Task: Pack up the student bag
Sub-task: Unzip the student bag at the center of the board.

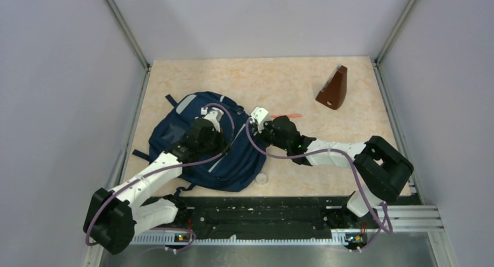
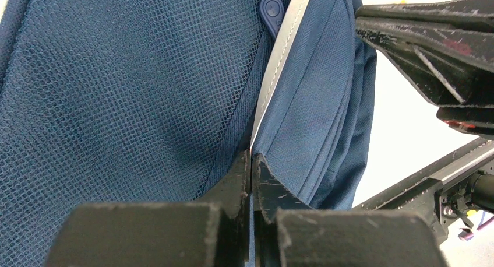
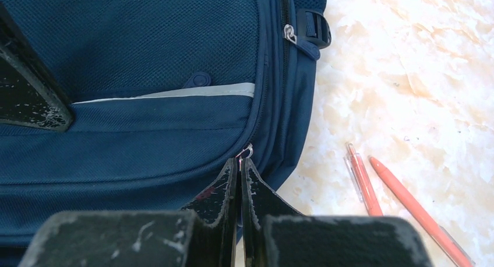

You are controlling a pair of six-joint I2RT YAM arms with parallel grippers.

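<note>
On the left-centre of the table (image 1: 279, 83) the student bag (image 1: 236, 162) lies flat, its top toward the far side. The left arm (image 1: 157, 168) stretches from its near-left base diagonally across the bag, covering much of the bag's middle. The right arm (image 1: 332, 153) folds back leftward, low to the table, to reach the bag's right edge. From above, both sets of fingertips are hidden under the wrists.

The left gripper (image 2: 251, 159) is pinched together on the grey-white trim stripe (image 2: 279, 57), which runs into the seam between its jaws. The right gripper (image 3: 240, 162) is closed too, a silver zipper pull (image 3: 246, 152) at its tips – whether it is pinched is unclear. Two orange pens (image 3: 364, 185) lie just right of the bag, cut off by the frame.
</note>
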